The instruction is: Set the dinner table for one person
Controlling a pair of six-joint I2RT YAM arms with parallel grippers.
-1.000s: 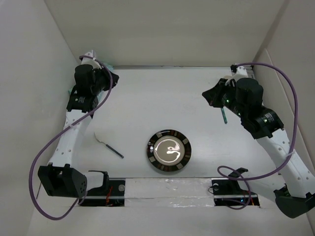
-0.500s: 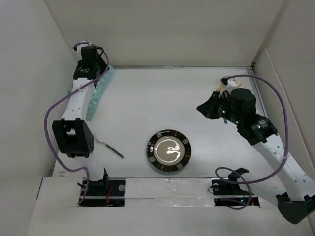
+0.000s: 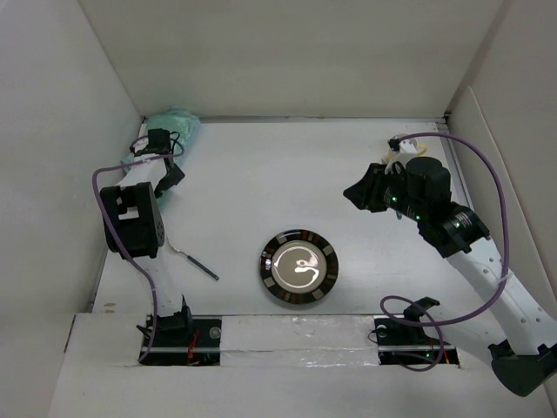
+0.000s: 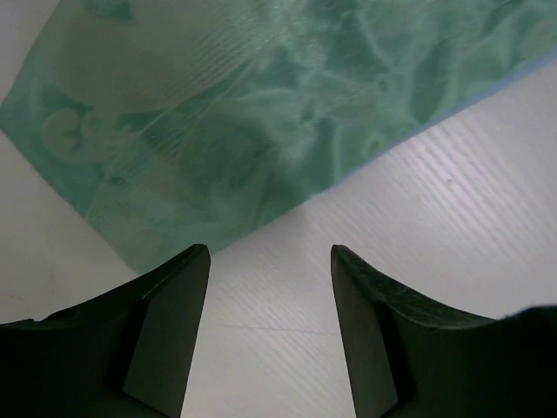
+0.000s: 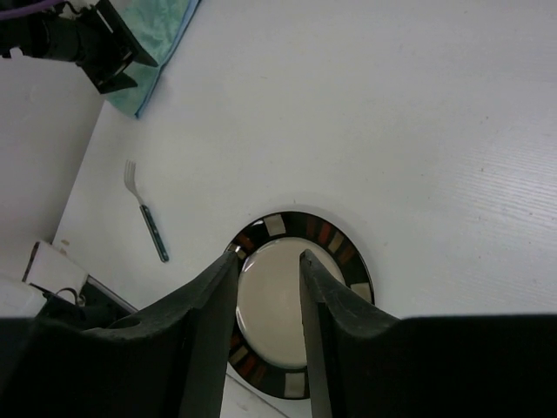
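The dinner table (image 3: 287, 174) is the white surface. A dark-rimmed plate (image 3: 300, 267) with a cream centre lies near its front middle, also seen in the right wrist view (image 5: 296, 305). To the left lies a fork (image 3: 196, 261) with a dark handle (image 5: 148, 222). The mint-green placemat (image 3: 170, 122) lies spread out along the left edge, up to the far left corner. My left gripper (image 3: 162, 144) stands open just short of its edge (image 4: 218, 113), with only bare table between the fingers (image 4: 270, 252). My right gripper (image 3: 357, 193) hovers open and empty at the right, the plate beyond its fingers (image 5: 267, 255).
White walls (image 3: 287, 61) close in the table at the back and both sides. Purple cables loop off both arms (image 3: 500, 165). A short teal stub (image 3: 394, 214) shows under the right wrist; what it is cannot be told. The left gripper (image 5: 113, 52) appears beside the placemat (image 5: 161, 43).
The left gripper opened and came down beside the placemat, which still lies where it was; the arm drew back. The right jaws parted from shut.
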